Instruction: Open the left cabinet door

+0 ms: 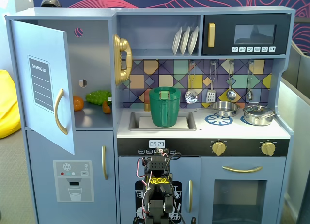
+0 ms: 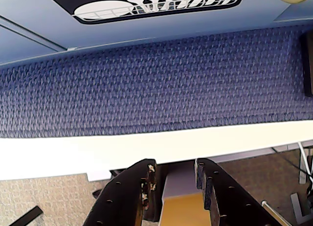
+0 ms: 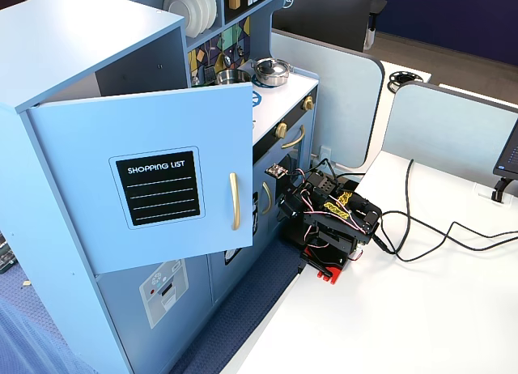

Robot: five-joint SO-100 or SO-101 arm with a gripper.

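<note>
1. Your claw (image 2: 177, 184) sits at the bottom of the wrist view with its two dark fingers (image 2: 128, 192) slightly apart and nothing between them; it points down at a blue woven mat (image 2: 146, 89) and the white table edge (image 2: 58, 155), not at the toy kitchen.

2. The left cabinet door (image 1: 43, 83) stands well open. In a fixed view it swings out toward the near left, its gold handle (image 1: 59, 111) and the "SHOPPING LIST" panel (image 1: 40, 84) facing outward; in another fixed view the same door (image 3: 154, 176) juts out from the cabinet front.

3. Behind the door, the compartment is exposed: an orange item (image 1: 78, 103) and a green bumpy item (image 1: 98, 96) lie on its shelf.

4. Below it, the door with the dispenser graphic (image 1: 72, 180) is closed, and so is the small door with the dishes graphic (image 2: 156, 3) that shows at the top of the wrist view.

5. The arm (image 3: 328, 220) is folded low on the table, to the right of the open door and well apart from it, touching nothing of the cabinet.

6. Judged from this, the opening step looks done and you are at the rest stage. The next move calls for little: hold the arm folded and clear of the door's swing, so nothing nudges it shut.
</note>
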